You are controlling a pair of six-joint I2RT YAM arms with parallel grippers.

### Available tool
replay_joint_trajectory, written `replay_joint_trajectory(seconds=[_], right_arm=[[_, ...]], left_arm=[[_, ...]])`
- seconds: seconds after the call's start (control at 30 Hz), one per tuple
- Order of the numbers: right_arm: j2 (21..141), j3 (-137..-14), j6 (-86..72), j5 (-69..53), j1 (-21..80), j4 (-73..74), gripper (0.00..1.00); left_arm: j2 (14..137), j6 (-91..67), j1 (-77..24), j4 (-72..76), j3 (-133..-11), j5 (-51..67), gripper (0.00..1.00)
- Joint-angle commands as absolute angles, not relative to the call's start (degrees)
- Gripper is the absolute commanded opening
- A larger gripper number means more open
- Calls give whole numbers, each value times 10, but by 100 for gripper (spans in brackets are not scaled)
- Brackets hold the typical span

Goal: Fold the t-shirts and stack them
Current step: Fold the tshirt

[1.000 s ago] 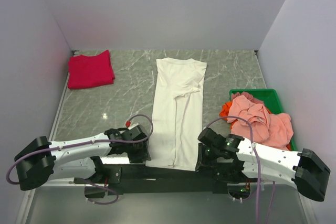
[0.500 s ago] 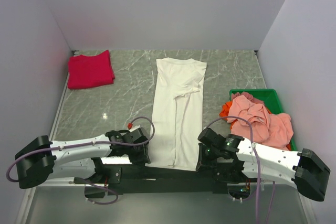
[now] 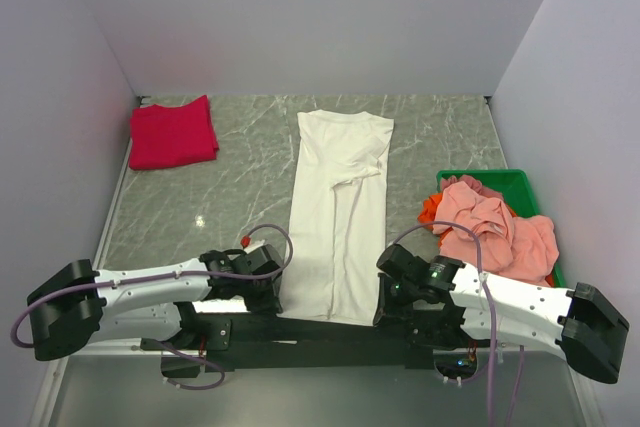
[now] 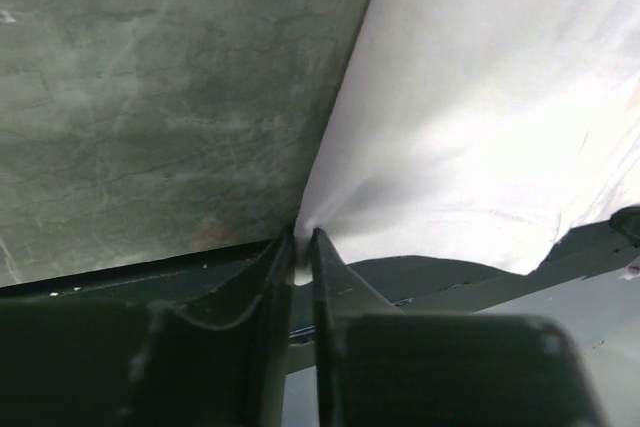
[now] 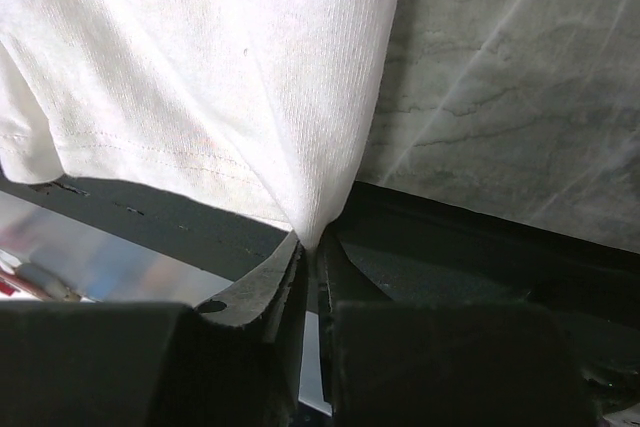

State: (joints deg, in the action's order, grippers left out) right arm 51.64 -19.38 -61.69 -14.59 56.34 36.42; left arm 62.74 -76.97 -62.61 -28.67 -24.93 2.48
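Observation:
A long white t-shirt [image 3: 337, 209] lies folded into a narrow strip down the middle of the table. Its near hem hangs over the table's front edge. My left gripper [image 3: 272, 295] is shut on the shirt's near left corner [image 4: 303, 237]. My right gripper [image 3: 385, 299] is shut on its near right corner [image 5: 312, 242]. A crimson t-shirt [image 3: 172, 133] lies folded at the far left. Salmon-pink [image 3: 495, 227] and orange [image 3: 429, 211] t-shirts are heaped in the green bin.
The green plastic bin [image 3: 500, 181] stands at the right edge of the table. White walls close in the left, far and right sides. The dark arm mount bar [image 3: 310, 332] runs under the hem.
My left gripper has shifted slightly toward the near edge at the shirt's left corner. The right gripper and the shirts have not visibly moved.

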Motion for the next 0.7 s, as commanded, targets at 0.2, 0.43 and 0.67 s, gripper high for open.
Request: replay_joint_trajectory(seconds=[0.2, 0.43, 0.67], right_arm=[[503, -220, -614, -102, 569, 408, 0], [473, -289, -621, -38, 568, 485, 0], [503, -359, -609, -1, 558, 512, 0]], left_arm=[[648, -778, -637, -244, -254, 39, 0], [628, -777, -636, -286, -326, -17, 0], [611, -766, -606, -273, -367, -47, 0]])
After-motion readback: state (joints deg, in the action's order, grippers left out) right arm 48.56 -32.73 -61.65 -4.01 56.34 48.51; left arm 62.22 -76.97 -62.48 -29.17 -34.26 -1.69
